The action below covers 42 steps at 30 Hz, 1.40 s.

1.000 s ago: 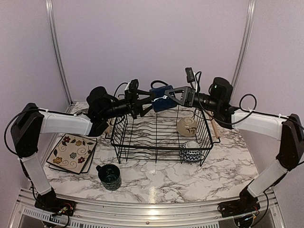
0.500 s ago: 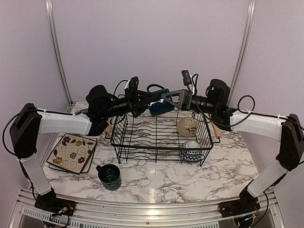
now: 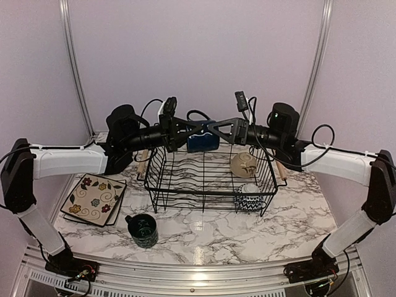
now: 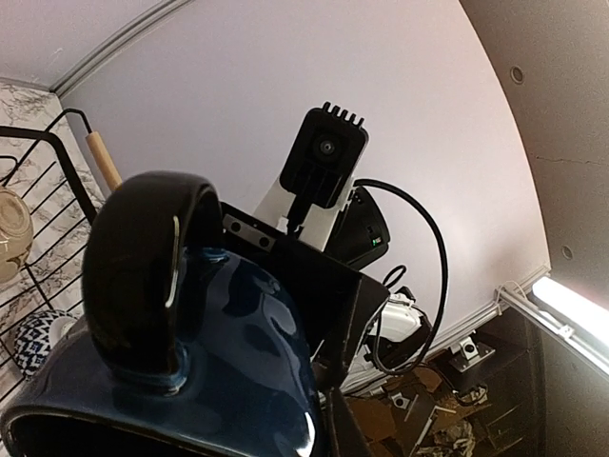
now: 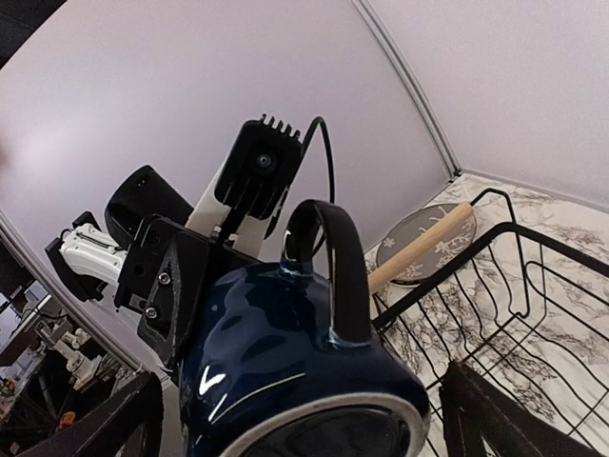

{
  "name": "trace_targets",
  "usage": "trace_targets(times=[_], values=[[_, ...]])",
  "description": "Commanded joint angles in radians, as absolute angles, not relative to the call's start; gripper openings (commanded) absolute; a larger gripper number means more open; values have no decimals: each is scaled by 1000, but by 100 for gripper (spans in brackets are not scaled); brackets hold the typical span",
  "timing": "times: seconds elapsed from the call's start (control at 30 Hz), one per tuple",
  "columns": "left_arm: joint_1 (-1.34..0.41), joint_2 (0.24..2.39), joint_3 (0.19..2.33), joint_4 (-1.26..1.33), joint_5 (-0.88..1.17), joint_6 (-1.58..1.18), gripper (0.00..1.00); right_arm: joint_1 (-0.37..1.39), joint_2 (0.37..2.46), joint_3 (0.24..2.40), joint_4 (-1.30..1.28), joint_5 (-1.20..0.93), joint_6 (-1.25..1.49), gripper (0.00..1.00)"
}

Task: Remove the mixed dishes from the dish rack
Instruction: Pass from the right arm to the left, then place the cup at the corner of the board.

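Dark blue mug aloft above black wire rack holding beige bowl, chevron bowl.

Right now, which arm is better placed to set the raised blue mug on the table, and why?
Left. The left gripper is shut on the blue mug above the dish rack; the right gripper stands open beside it, holding nothing.

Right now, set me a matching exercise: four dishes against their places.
1 raised blue mug
2 other mug
3 beige bowl
4 floral plates

A on the table, left of the dish rack
B inside the rack
C gripped by the left tool, above the rack's far side
D on the table, on the rack's near side

Pairs: 1-C, 2-D, 3-B, 4-A
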State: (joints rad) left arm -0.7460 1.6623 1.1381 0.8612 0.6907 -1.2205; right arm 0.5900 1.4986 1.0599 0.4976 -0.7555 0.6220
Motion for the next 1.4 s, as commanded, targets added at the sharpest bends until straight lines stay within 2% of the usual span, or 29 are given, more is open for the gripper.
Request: trace_targets(times=[0.0, 0.3, 0.5, 0.7, 1.1, 1.37], values=[[-718, 1580, 1119, 697, 607, -1071, 0, 581, 1459, 1112, 365, -640, 528, 99], [-711, 1483, 1160, 412, 544, -856, 0, 537, 1426, 1126, 276, -623, 473, 98], [-839, 1498, 1436, -182, 258, -442, 0, 509, 1407, 1127, 231, -597, 442, 99], [-1009, 1538, 1607, -495, 94, -131, 0, 498, 1383, 1134, 175, -542, 406, 99], [-1164, 1542, 1572, -770, 111, 35, 0, 467, 1347, 1138, 88, -417, 378, 98], [-1217, 1676, 1562, -906, 119, 21, 0, 459, 1340, 1160, 40, -382, 352, 99]])
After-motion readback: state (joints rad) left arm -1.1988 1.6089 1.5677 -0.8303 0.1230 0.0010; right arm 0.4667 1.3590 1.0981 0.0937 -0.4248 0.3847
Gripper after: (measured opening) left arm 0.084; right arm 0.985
